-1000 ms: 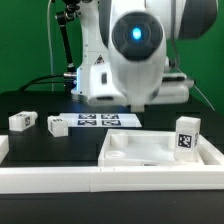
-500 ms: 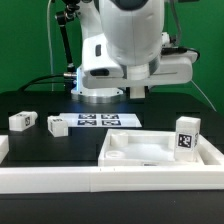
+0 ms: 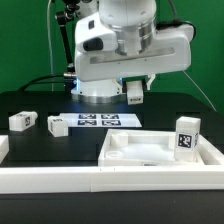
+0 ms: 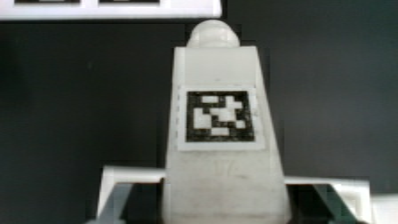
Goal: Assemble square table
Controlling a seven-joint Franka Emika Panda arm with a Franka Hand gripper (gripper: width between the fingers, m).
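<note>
The white square table top (image 3: pixel 150 152) lies rim up at the exterior view's right front. One tagged white leg (image 3: pixel 186 135) stands upright on its right corner. Two more legs (image 3: pixel 22 121) (image 3: pixel 58 125) lie on the black surface at the left. My gripper (image 3: pixel 134 90) hangs above the table's back, shut on a fourth leg (image 4: pixel 221 110). In the wrist view that leg runs straight out from between the fingers (image 4: pixel 135 195), its tag facing the camera, with my gripper (image 4: pixel 222 205) closed on its near end.
The marker board (image 3: pixel 100 121) lies flat behind the middle, between the loose legs and the arm's base (image 3: pixel 100 92). A long white rail (image 3: pixel 90 180) edges the front of the black surface. The marker board (image 4: pixel 107 4) shows beyond the held leg.
The arm has swung and turned its wrist upward, so the hand's body now faces the camera. The held leg now shows under the hand. The jaws have kept their grip.
</note>
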